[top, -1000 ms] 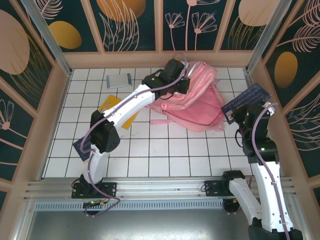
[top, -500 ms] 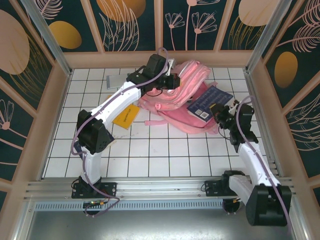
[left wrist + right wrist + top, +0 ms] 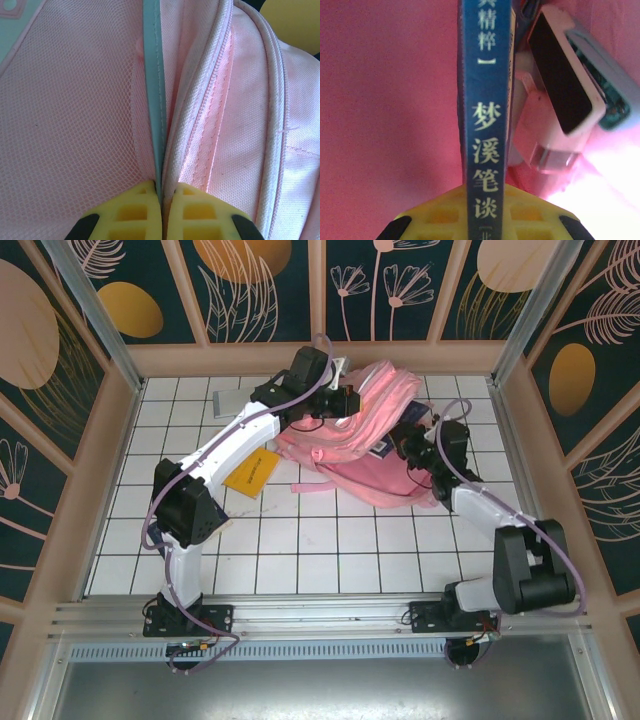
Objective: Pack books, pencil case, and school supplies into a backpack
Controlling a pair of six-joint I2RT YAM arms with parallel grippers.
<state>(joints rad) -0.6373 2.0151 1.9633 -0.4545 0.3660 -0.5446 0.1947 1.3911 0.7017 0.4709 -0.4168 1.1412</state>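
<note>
Top view, near to far. White-tiled worktop [image 3: 320, 540] is bare in front.

Right hand [image 3: 404, 447] reaches into the side of the backpack [image 3: 372, 478]. It is pinching the navy book [image 3: 388, 446], of which just a dark sliver shows against the pink fabric. Right wrist view: the yellow fingers [image 3: 445, 212] clamp the book [image 3: 485, 100] spine-up, and the blue spine carries gold Chinese characters. Pink lining lies on both sides. Just right of the book is a pale block with a dark face [image 3: 560, 85], with a teal piece [image 3: 615, 107] behind it.

The backpack is pink, slumped and bulky, sitting mid-right toward the back wall.

Left hand [image 3: 345, 400] is at its top edge. Left wrist view: the fingers [image 3: 135, 210] are pressed together on a pale teal trim strip [image 3: 152, 75], with mesh panel to the left and zipper seam to the right.

Yellow book [image 3: 250, 472] lies flat to the left. Grey book [image 3: 226, 400] lies further back.

Versus half a second ago: the navy book's cover lay exposed on the backpack, and now it is mostly inside. Left arm is essentially unmoved.
</note>
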